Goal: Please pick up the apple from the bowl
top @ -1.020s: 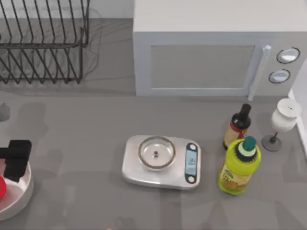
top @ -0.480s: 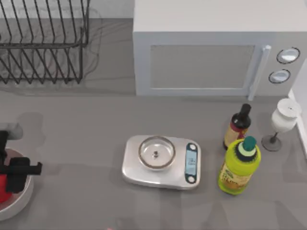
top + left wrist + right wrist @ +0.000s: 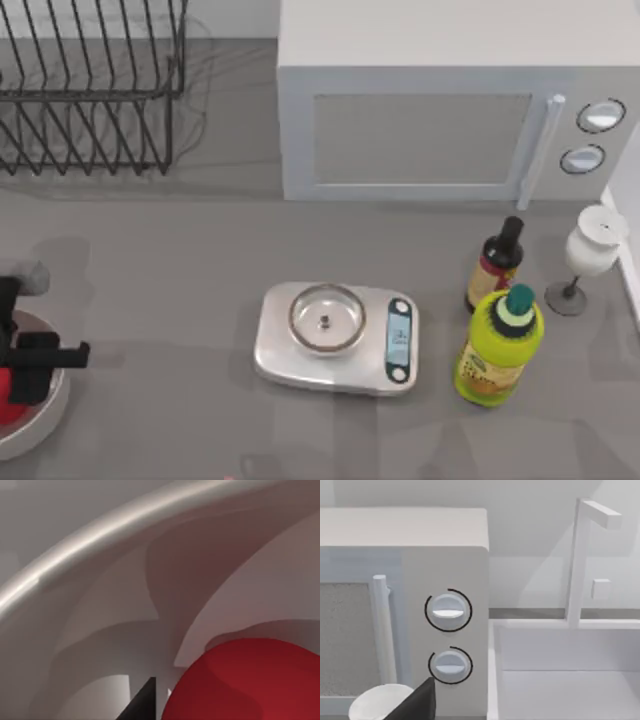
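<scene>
1. State: the left pincer (image 3: 22,372) is lowered into the bowl (image 3: 50,415) at the tabletop's (image 3: 180,300) left edge, over the apple (image 3: 10,398). The apple lies inside the bowl. In the left wrist view one dark fingertip (image 3: 142,705) sits just beside the apple (image 3: 250,680); how far the pincer is open, and whether it grips anything, cannot be told.
2. Risk: a smooth round fruit may roll away or squirt out if the fingers close off-centre.
3. Risk: a finger striking the bowl's thick rim (image 3: 100,545) could tip or shift the bowl.
4. Risk: a shallow grip may drop the apple on lifting.
5. Surroundings: a scale (image 3: 337,338), two bottles (image 3: 498,345), a glass (image 3: 590,250), a microwave (image 3: 440,110) and a rack (image 3: 90,90) stand well apart; none obstructs the lift.
6. The right arm is parked near the microwave's dials (image 3: 447,611).
</scene>
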You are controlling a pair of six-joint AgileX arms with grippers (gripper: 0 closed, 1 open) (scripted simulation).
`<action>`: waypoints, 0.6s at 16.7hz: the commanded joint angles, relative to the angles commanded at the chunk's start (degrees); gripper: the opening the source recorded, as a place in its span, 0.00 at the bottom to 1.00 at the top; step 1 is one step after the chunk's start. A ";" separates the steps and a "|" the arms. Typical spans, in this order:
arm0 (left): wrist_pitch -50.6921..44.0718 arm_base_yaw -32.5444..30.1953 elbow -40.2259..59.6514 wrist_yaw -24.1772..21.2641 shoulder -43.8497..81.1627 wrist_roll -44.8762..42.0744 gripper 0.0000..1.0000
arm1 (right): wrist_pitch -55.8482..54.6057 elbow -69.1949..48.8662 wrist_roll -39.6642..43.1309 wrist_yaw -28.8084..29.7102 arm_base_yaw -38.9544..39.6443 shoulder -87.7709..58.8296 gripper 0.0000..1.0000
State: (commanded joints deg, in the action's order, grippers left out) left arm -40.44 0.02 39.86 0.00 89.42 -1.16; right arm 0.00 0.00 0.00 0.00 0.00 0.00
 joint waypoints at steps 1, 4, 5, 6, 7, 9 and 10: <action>0.00 0.00 0.00 0.00 0.00 0.00 0.70 | 0.00 0.00 0.00 0.00 0.00 0.00 1.00; 0.00 0.00 0.00 0.00 0.00 0.00 0.47 | 0.00 0.00 0.00 0.00 0.00 0.00 1.00; 0.00 0.00 0.00 0.00 0.00 0.00 0.40 | 0.00 0.00 0.00 0.00 0.00 0.00 1.00; 0.00 0.00 0.00 0.00 0.00 0.00 0.32 | 0.00 0.00 0.00 0.00 0.00 0.00 1.00; 0.00 0.00 0.00 0.00 0.00 0.00 0.25 | 0.00 0.00 0.00 0.00 0.00 0.00 1.00; 0.00 0.00 0.00 0.00 0.00 0.00 0.10 | 0.00 0.00 0.00 0.00 0.00 0.00 1.00; 0.00 0.00 0.00 0.00 0.00 0.00 0.02 | 0.00 0.00 0.00 0.00 0.00 0.00 1.00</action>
State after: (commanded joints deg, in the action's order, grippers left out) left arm -40.44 0.02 39.86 0.00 89.42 -1.16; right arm 0.00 0.00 0.00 0.00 0.00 0.00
